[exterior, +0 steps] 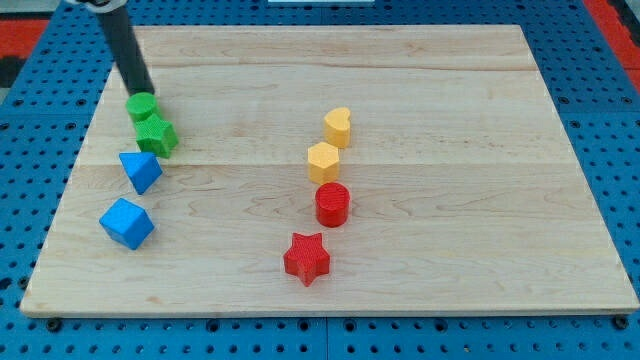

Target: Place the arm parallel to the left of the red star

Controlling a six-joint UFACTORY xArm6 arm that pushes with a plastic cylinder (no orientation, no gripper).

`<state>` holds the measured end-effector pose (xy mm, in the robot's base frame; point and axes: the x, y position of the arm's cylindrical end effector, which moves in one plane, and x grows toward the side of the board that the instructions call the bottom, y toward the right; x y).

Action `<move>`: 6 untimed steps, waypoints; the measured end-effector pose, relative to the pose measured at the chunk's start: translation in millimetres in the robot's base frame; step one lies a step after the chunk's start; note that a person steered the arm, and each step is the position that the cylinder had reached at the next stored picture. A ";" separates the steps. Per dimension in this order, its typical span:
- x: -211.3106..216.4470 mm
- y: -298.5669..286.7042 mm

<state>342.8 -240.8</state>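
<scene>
My tip is a bare rod end with nothing to open or close and nothing held; it rests near the table's top-left corner, touching or just short of the green cylinder. Directly below that, toward the view's bottom, the green star sits against the cylinder. Further down the left side come the blue triangular block and then the blue cube, each a little apart from its neighbour.

Near the table's middle a second column runs down: the yellow heart, the yellow hexagon just below it, and the red cylinder under that. The red star, the block the task names, lies lowest of all, close to the bottom edge and slightly to the view's left of the red cylinder, well apart from my tip.

The open wood to the left of the red star looks free, so the goal spot is reachable. The risk is the route. A straight line down from here would plough through the green pair and probably the blue blocks, scattering them. Swinging toward the table's centre first avoids that, but a late turn could nudge the red star itself and shift the target.
</scene>
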 end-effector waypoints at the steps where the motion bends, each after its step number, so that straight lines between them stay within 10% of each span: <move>1: 60.0 -27.9; 3: 274.8 2.7; 6: 230.6 74.3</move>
